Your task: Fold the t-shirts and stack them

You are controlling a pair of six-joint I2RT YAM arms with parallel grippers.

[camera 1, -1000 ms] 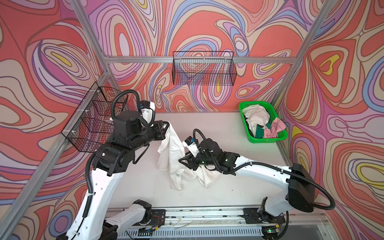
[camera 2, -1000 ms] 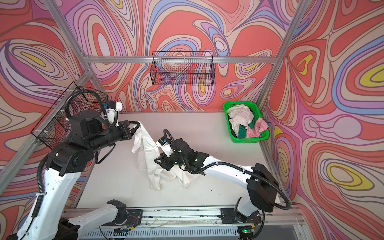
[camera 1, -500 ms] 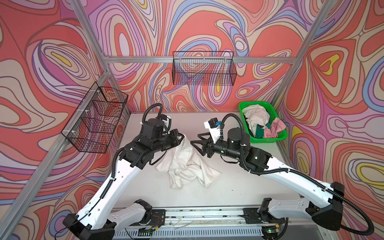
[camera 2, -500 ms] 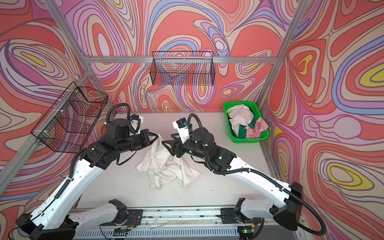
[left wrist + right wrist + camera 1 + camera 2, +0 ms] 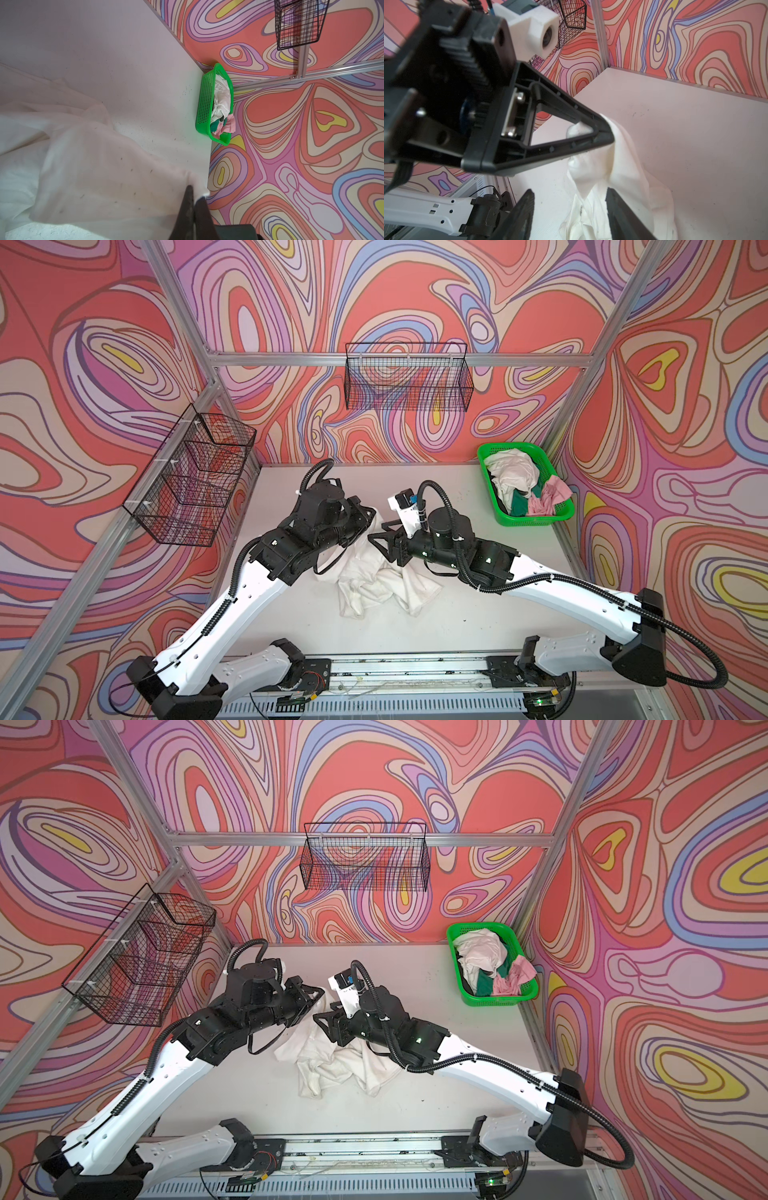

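Near the middle of the pale tabletop (image 5: 457, 614), a soft white t-shirt (image 5: 386, 585) lies mostly in a rumpled heap, with one edge drawn up above it by the left gripper (image 5: 370, 512). Its black fingers (image 5: 187, 207) are pressed together on a corner of the cloth, which I take as a way to raise the garment so that it hangs and its shape can be found. The right gripper (image 5: 376, 530) hovers just beside that raised part, its tips pointing left at it and its fingers (image 5: 618, 207) spread apart with nothing pinched. The right wrist view shows hanging cloth in line with the gap, so it looks poised to take a second hold, probably to spread the shirt between both arms. The shirt is creased and bunched over itself, with a few small dark marks and no neat fold, so folding has hardly begun, by my judgement. At the far right a bright green plastic mesh basket (image 5: 536, 520) holds a loose pile: another white shirt (image 5: 509, 472), a dark green one (image 5: 519, 506) and a pale pink one (image 5: 548, 497).
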